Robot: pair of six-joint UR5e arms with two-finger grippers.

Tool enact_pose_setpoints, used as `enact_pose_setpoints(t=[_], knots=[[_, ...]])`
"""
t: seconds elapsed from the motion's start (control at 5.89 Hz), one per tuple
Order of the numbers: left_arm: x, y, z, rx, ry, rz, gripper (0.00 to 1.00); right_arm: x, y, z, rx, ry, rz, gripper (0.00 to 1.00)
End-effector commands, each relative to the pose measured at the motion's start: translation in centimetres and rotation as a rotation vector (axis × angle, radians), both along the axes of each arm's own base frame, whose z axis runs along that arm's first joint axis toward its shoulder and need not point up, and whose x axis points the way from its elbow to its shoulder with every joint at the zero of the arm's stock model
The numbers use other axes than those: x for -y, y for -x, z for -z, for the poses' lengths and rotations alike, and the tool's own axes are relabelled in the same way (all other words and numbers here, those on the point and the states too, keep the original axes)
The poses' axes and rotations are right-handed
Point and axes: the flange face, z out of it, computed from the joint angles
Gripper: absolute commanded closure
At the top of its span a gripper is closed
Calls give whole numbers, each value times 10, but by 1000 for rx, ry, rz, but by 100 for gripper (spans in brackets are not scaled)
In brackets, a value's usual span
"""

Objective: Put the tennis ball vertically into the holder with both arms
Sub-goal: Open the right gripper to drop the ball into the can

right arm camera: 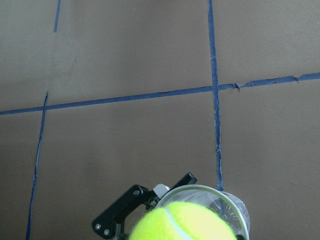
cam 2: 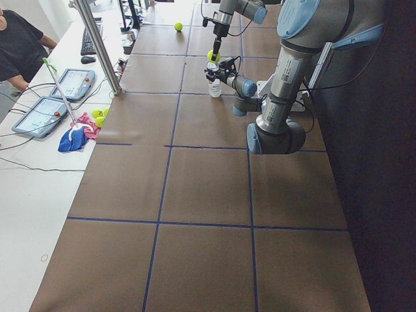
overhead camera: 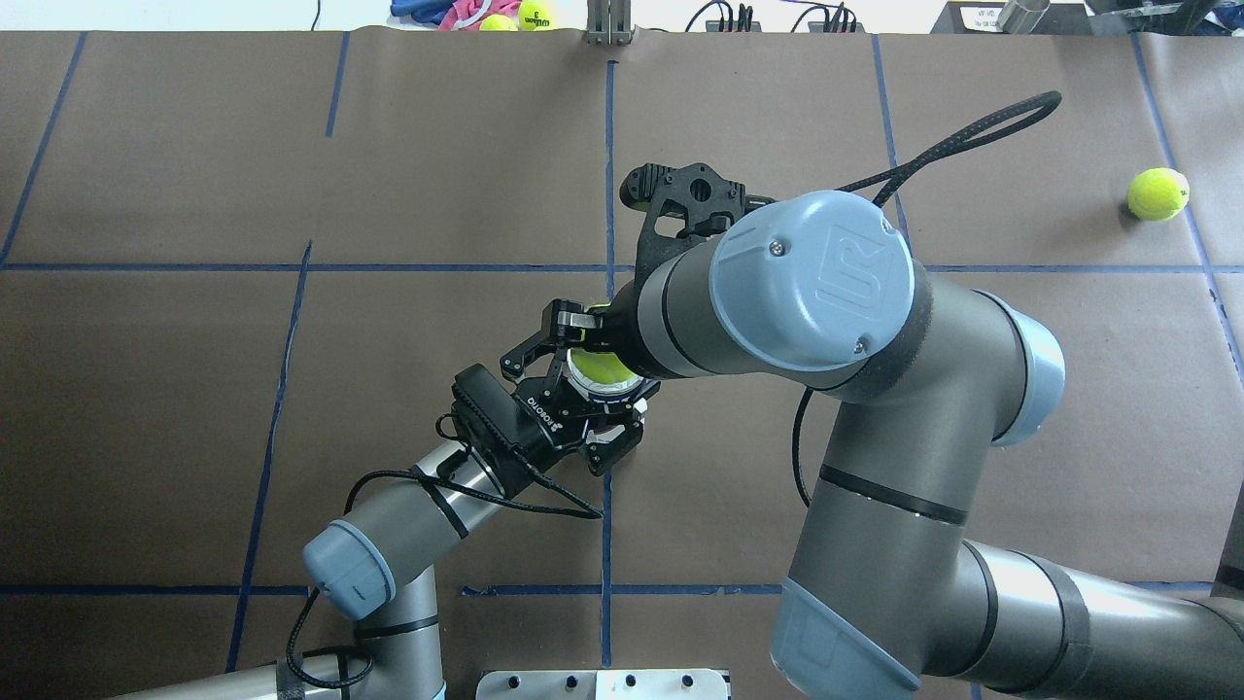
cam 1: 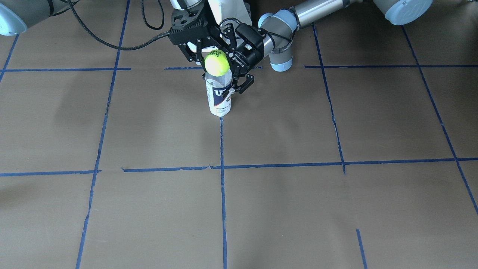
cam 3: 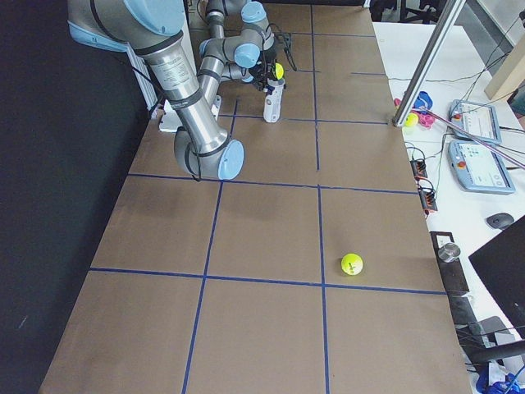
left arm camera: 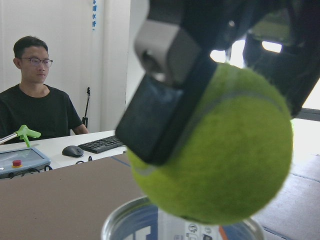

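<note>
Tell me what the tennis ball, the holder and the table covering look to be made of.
Tennis ball: fuzzy neon-yellow felt, matte, with a pale seam.
Holder: clear glossy plastic, likely; its upper wall is see-through above a printed label.
Table covering: matte brown paper, probably; blue tape lines mark it.

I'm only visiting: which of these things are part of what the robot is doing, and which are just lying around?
In the job:
- tennis ball, pinched in the right arm's fingers over the can's open mouth
- holder, upright, gripped by the left arm's fingers

Lying about:
- spare ball on the table
- cloth and touch panels on the side desk
</note>
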Motion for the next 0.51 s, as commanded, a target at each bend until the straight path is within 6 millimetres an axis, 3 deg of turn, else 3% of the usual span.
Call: enact_pose_setpoints(t=[0.0, 0.34], knots=[[0, 0, 0, -1, 0, 0, 16, 0, 1, 0, 0, 6, -2, 12], [0, 0, -1, 1, 0, 0, 16, 4, -8, -1, 3, 1, -11, 8]])
